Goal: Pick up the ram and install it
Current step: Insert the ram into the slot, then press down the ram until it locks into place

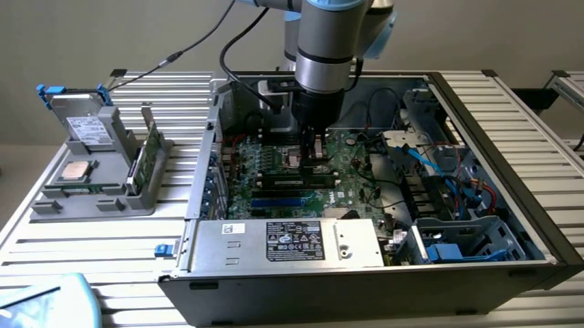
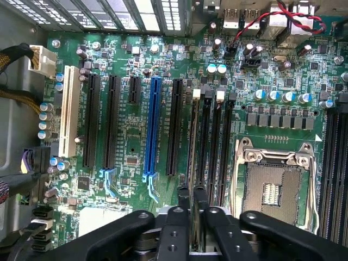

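- Our gripper [image 1: 315,152] hangs low over the motherboard [image 2: 136,109]. Its fingers [image 2: 184,201] are nearly pressed together, and we cannot tell if they pinch anything.
- The ram [image 1: 150,154] stands upright in a grey holder [image 1: 82,201], outside the case [image 1: 365,287], at the exterior view's left.

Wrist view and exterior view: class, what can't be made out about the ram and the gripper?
1) Exterior view: the ram stands edge-on in the grey holder; its chips are too small to see.
2) Exterior view: what the gripper touches is too small to tell.
3) Wrist view: the near ends of the black slots are hidden behind the gripper.
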{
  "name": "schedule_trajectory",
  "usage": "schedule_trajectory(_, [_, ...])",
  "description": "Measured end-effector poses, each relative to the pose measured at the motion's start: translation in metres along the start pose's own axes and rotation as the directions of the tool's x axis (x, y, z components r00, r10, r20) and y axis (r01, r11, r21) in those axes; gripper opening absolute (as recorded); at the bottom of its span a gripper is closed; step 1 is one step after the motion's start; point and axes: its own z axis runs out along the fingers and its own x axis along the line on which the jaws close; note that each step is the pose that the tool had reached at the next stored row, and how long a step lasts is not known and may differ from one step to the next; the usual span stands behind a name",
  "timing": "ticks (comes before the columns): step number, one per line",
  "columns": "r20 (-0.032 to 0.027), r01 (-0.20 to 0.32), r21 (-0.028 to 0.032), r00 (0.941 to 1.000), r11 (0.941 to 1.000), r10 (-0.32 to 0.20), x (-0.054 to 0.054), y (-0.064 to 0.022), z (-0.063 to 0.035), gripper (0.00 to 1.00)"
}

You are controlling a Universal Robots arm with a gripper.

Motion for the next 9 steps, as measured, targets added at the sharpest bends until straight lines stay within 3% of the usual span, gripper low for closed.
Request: schedule_trajectory(9, [0.0000,0.000,0.0000,1.0000,1.0000,0.000,0.0000,0.0000,0.0000,0.10])
